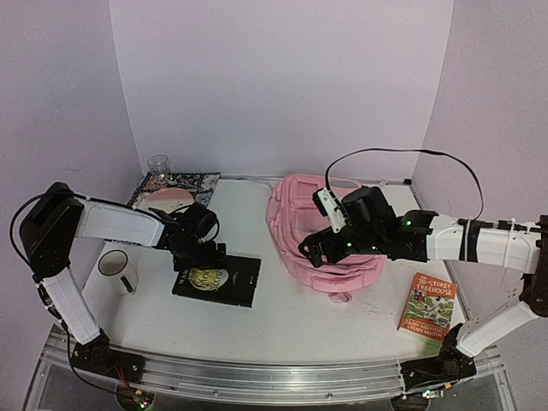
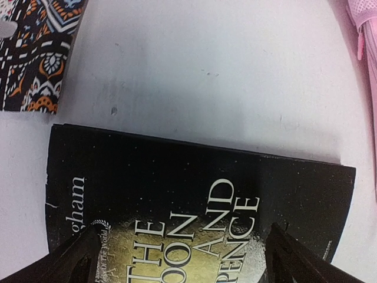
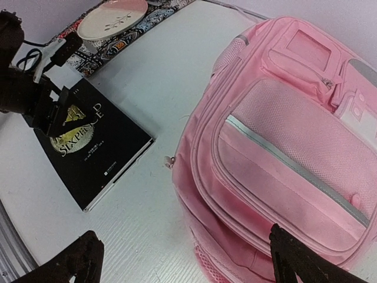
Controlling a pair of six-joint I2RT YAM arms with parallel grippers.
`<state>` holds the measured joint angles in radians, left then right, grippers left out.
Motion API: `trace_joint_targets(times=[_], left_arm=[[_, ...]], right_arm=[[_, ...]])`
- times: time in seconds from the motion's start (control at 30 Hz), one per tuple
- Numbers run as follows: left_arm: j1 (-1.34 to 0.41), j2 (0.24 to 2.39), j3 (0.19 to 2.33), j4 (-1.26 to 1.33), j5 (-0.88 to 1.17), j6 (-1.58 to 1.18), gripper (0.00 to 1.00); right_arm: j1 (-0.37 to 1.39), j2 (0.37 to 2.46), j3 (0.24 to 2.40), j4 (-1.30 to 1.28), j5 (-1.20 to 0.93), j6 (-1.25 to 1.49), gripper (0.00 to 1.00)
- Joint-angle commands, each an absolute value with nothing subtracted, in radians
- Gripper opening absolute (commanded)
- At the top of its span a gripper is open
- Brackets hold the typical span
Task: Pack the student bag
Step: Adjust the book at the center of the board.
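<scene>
There are one student bag, two books, namely a black book and an orange book, one white mug, one clear glass, one oval dish and one patterned mat.

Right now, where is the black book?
Top view, left of centre: the book lies flat under the left gripper, between the mug and the student bag.

Book left of student bag
</scene>
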<state>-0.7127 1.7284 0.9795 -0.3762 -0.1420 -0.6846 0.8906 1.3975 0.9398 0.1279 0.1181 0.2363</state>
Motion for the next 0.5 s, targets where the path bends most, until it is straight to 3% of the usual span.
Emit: trace_joint_targets(times=[0.0,0.23,0.47], left_arm=[[-0.742,1.877,0.998,-0.416,-0.066,-0.643,1.0],[-0.924,1.856,0.922,-0.42,-0.059,-0.571,0.99],[-0.932,1.56,0.847,-0.459,-0.16,-0.635,1.0]], right_arm=[[0.889,1.433,0.974,0.153,0.065,0.235,0.98],[0.907,1.523,1.044,0.16,0.001,0.214,0.98],[0.926,1.674,1.159,0.173,-0.079,0.161,0.98]])
